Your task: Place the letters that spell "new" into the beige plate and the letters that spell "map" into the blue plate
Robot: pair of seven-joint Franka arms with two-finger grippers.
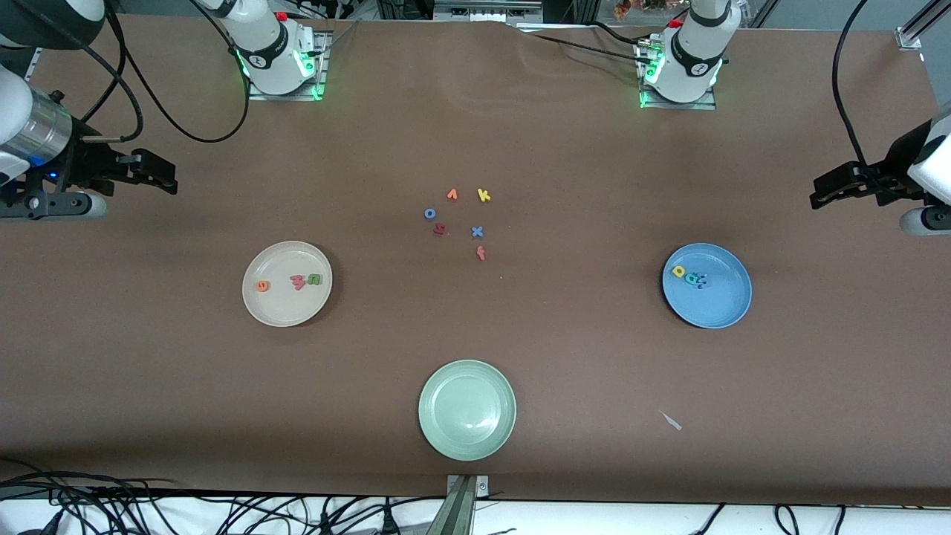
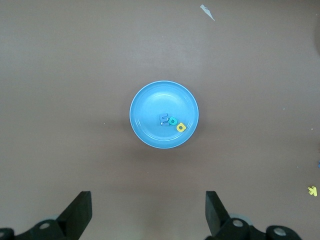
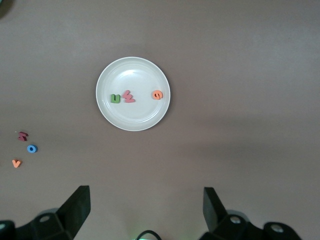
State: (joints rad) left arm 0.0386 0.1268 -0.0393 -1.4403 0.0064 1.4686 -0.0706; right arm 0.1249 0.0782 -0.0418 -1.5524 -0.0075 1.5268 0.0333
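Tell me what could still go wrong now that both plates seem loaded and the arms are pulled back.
1. In the blue plate, the periwinkle m, teal p and yellow a sit bunched together; a bump could flip one out.
2. Leftover letters such as the yellow k and orange v lie loose mid-table, so a further pick could add a wrong letter.
3. The left gripper and right gripper hang open above their plates; descending could knock them.

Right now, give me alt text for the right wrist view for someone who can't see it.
A beige plate on a brown table holds a green n, red-pink w and orange e. The right tool hangs open above, empty. Three spare letters lie beside the plate.
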